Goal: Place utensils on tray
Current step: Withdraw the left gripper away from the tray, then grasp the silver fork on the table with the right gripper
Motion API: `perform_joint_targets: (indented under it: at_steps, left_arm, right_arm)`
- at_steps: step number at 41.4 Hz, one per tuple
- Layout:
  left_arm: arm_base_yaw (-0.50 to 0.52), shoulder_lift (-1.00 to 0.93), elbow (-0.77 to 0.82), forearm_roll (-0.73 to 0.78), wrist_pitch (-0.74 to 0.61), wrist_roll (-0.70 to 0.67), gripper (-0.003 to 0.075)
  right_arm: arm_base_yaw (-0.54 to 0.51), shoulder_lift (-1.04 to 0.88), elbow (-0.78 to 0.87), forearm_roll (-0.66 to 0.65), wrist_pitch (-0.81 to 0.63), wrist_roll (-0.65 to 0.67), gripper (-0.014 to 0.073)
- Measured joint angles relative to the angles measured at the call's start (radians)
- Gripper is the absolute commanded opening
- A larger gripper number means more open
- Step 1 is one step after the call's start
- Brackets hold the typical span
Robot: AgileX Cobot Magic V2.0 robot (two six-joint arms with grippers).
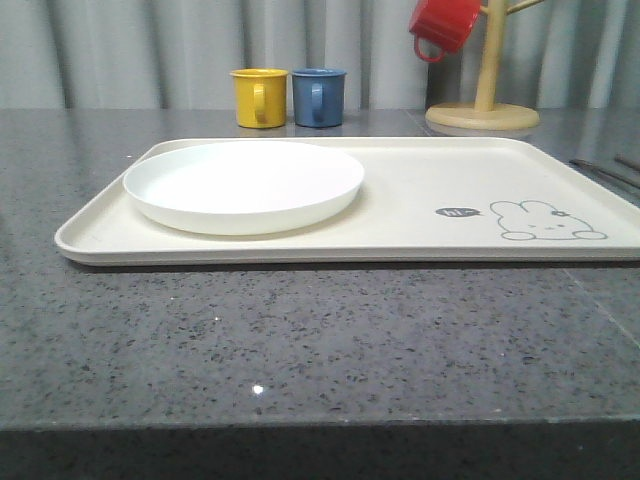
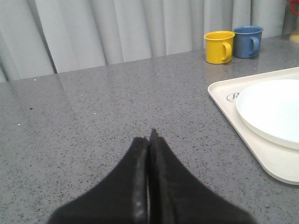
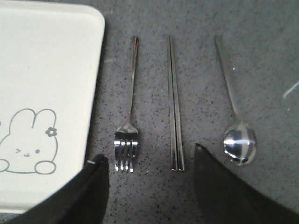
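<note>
Left gripper (image 2: 149, 140) has its two black fingers pressed tight together with nothing between them. It sits low over the bare counter (image 2: 93, 121), away from the tray (image 2: 224, 93) on the side where the plate (image 2: 271, 109) lies.

Right gripper (image 3: 149, 158) has its black fingers spread wide apart, and it holds nothing. It hangs over the utensils, which lie on the counter just beside the tray, on the side with the rabbit drawing (image 3: 28, 140). None of them touch the tray. The fork (image 3: 128, 126) is nearest the tray. The chopsticks (image 3: 174, 107) lie next, side by side and straight. The spoon (image 3: 236, 121) is farthest from the tray. The fork tines and the ends of the chopsticks show in the gap between the two fingers, and the spoon bowl is by one finger.

The counter is dark grey stone with little specks, and it shines a bit. The tray is big, flat and cream, and the round white plate rests on one half of it. Behind the tray stand a yellow mug (image 1: 260, 97) and a blue mug (image 1: 319, 96), close together. A red mug (image 1: 443, 25) hangs on a wooden mug stand (image 1: 484, 100) behind the tray too. Pale grey curtains (image 1: 150, 50) hang at the back of the room.
</note>
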Motion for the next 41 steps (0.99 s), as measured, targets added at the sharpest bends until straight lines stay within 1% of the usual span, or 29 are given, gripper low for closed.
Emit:
perform_joint_targets:
  at_steps: [7,10,19,29,41]
  left_arm:
    - [0.000,0.000,0.000,0.000,0.000,0.000,-0.0019]
    - [0.000,0.000,0.000,-0.001,0.000,0.000,-0.0019]
    - [0.000,0.000,0.000,-0.001,0.000,0.000,-0.0019]
    - [0.000,0.000,0.000,-0.001,0.000,0.000,-0.0019]
    - [0.000,0.000,0.000,-0.001,0.000,0.000,-0.0019]
  right_arm:
    - [0.000,0.224,-0.153,0.020,0.127,0.000,0.0381]
    - [0.000,0.302,-0.211,0.020,0.157,0.000,0.0377]
    - [0.006,0.491,-0.346,0.047,0.182,0.000,0.0377]
    - [0.017,0.645,-0.417,0.055,0.184,0.000,0.0377]
    - [0.017,0.727,-0.438,0.055,0.181,0.000,0.0376]
